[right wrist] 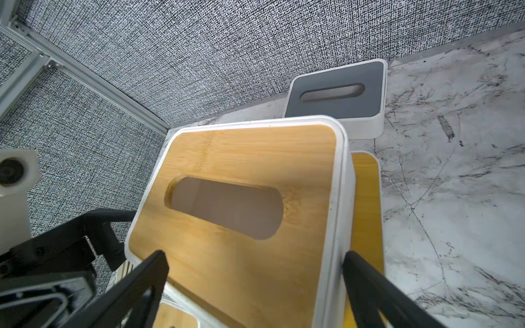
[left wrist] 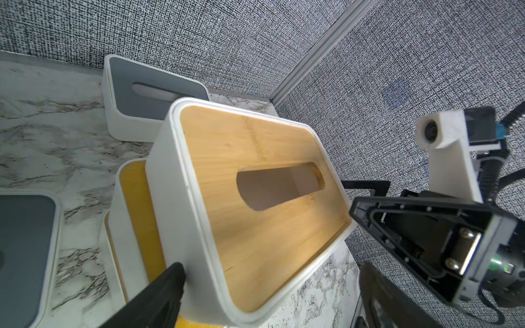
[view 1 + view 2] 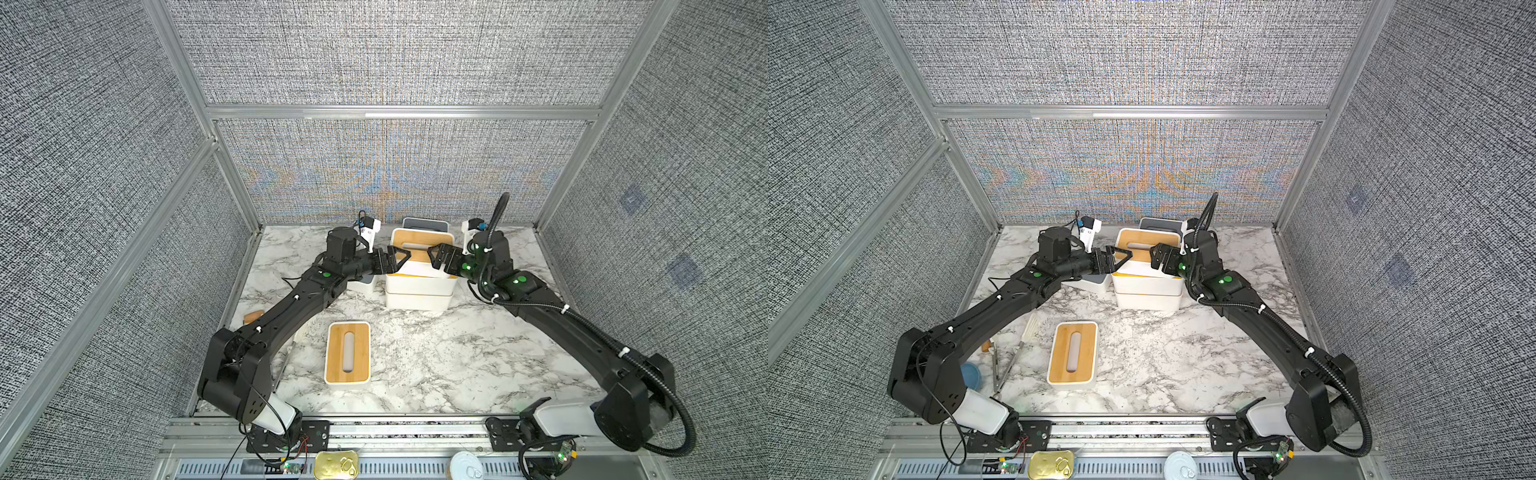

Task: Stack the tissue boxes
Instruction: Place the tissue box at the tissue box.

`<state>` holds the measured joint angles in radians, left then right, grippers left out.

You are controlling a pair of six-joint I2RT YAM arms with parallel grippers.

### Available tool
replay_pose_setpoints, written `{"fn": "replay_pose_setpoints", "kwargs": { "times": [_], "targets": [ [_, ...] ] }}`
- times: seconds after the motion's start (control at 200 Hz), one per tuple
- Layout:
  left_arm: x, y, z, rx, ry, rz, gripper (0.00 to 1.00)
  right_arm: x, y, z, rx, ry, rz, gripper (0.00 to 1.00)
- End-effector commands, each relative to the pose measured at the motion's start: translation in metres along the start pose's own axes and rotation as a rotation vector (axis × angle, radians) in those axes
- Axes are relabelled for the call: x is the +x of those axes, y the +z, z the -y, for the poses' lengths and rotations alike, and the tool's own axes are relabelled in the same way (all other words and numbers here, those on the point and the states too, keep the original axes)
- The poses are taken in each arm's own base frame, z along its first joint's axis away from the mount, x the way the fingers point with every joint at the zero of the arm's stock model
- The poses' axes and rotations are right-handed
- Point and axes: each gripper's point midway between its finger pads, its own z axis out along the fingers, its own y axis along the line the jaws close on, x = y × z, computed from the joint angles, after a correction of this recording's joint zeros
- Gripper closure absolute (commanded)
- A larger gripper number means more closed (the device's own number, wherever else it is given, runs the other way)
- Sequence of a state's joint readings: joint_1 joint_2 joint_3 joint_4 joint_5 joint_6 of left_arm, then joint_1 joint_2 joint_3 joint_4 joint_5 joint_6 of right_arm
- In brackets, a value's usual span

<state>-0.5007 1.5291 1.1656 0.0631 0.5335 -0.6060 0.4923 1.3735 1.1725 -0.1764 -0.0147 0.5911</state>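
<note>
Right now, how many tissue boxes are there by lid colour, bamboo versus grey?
Bamboo lids: 4 (top box, middle box, bottom box, loose box)
Grey lids: 2 (rear box, side box)
Total: 6

A lab test cell: aluminium frame [image 3: 403,112], grey woven panels [image 3: 395,50], marble-print tabletop [image 3: 457,353].

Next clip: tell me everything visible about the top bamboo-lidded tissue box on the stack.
The top tissue box is a white, rounded-corner shell, plastic-looking, with a flat bamboo lid cut by an oval slot; no tissue shows inside. It sits tilted and askew on the next bamboo-lidded box. The left gripper and right gripper flank its short ends, jaws wide; one left finger meets its side wall. Neither gripper is closed on it.
</note>
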Motion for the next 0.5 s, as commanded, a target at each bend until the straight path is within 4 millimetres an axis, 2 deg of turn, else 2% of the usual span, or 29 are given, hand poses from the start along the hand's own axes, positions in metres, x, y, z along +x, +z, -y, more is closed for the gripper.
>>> {"fn": "replay_pose_setpoints", "kwargs": {
  "times": [0.0,0.21,0.29,0.42,0.495],
  "targets": [
    [-0.006,-0.003,0.011,0.035,0.019,0.021,0.04,-0.004,0.001,-0.009,-0.04,-0.009,0.004,0.01],
    [-0.01,-0.007,0.01,0.005,0.027,0.036,0.04,-0.008,-0.006,-0.003,-0.01,-0.005,0.036,0.01],
    [-0.013,-0.015,0.012,-0.019,0.04,0.055,0.04,-0.013,-0.012,-0.002,-0.001,-0.012,0.06,0.01],
    [-0.022,-0.04,0.014,-0.101,0.085,0.11,0.04,-0.023,-0.028,-0.001,0.009,-0.023,0.113,0.01],
    [-0.018,-0.058,0.01,-0.166,0.114,0.125,0.04,-0.028,-0.038,-0.002,0.005,-0.026,0.144,0.01]
  ]
}}
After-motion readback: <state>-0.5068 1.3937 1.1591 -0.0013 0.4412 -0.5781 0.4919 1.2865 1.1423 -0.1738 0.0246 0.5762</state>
